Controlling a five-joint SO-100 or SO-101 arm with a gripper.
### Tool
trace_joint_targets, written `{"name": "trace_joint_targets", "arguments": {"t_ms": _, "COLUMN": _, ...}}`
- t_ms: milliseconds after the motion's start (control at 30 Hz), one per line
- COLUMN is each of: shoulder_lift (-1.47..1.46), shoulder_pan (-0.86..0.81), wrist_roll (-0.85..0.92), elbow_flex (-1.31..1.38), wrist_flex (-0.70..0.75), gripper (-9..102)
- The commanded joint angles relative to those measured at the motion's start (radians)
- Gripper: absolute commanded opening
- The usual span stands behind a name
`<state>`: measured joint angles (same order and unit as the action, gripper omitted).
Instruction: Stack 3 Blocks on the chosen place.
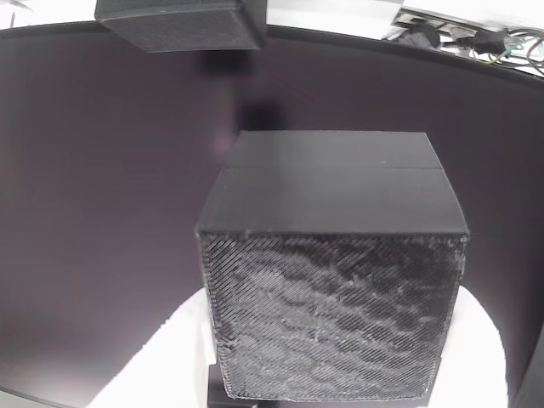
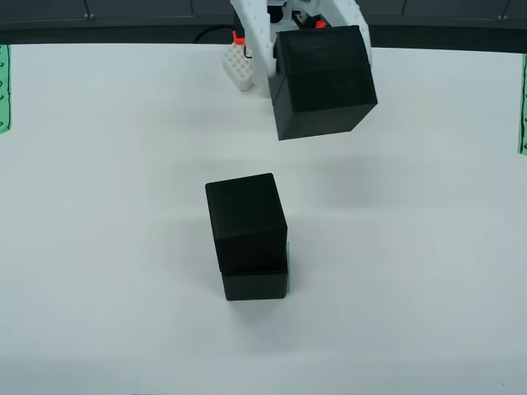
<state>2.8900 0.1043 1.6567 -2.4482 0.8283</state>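
Observation:
In the view from above, two black blocks stand stacked, the upper block on the lower one. A sliver of the green striped chosen place shows at the stack's right edge. A third block hangs tilted in the air, behind and to the right of the stack, with my white gripper shut on it. In the view that rides on the gripper, this held block shows its honeycomb face between white fingers.
Green striped patches lie at the left edge and right edge of the white table. A dark band runs along the back. A black boxy shape and cables sit at the top of the gripper's view.

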Motion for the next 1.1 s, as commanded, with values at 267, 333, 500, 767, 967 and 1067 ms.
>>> {"name": "trace_joint_targets", "arguments": {"t_ms": 267, "shoulder_lift": -0.005, "shoulder_pan": -0.109, "wrist_roll": 0.000, "elbow_flex": -0.063, "wrist_flex": -0.164, "gripper": 21}}
{"name": "trace_joint_targets", "arguments": {"t_ms": 333, "shoulder_lift": -0.025, "shoulder_pan": -0.120, "wrist_roll": 0.000, "elbow_flex": -0.063, "wrist_flex": -0.164, "gripper": 21}}
{"name": "trace_joint_targets", "arguments": {"t_ms": 500, "shoulder_lift": -0.095, "shoulder_pan": -0.147, "wrist_roll": -0.003, "elbow_flex": -0.037, "wrist_flex": -0.189, "gripper": 21}}
{"name": "trace_joint_targets", "arguments": {"t_ms": 767, "shoulder_lift": -0.137, "shoulder_pan": -0.179, "wrist_roll": -0.008, "elbow_flex": -0.092, "wrist_flex": -0.341, "gripper": 21}}
{"name": "trace_joint_targets", "arguments": {"t_ms": 967, "shoulder_lift": -0.152, "shoulder_pan": -0.189, "wrist_roll": -0.003, "elbow_flex": -0.150, "wrist_flex": -0.434, "gripper": 20}}
{"name": "trace_joint_targets", "arguments": {"t_ms": 1067, "shoulder_lift": -0.184, "shoulder_pan": -0.201, "wrist_roll": -0.003, "elbow_flex": -0.166, "wrist_flex": -0.494, "gripper": 20}}
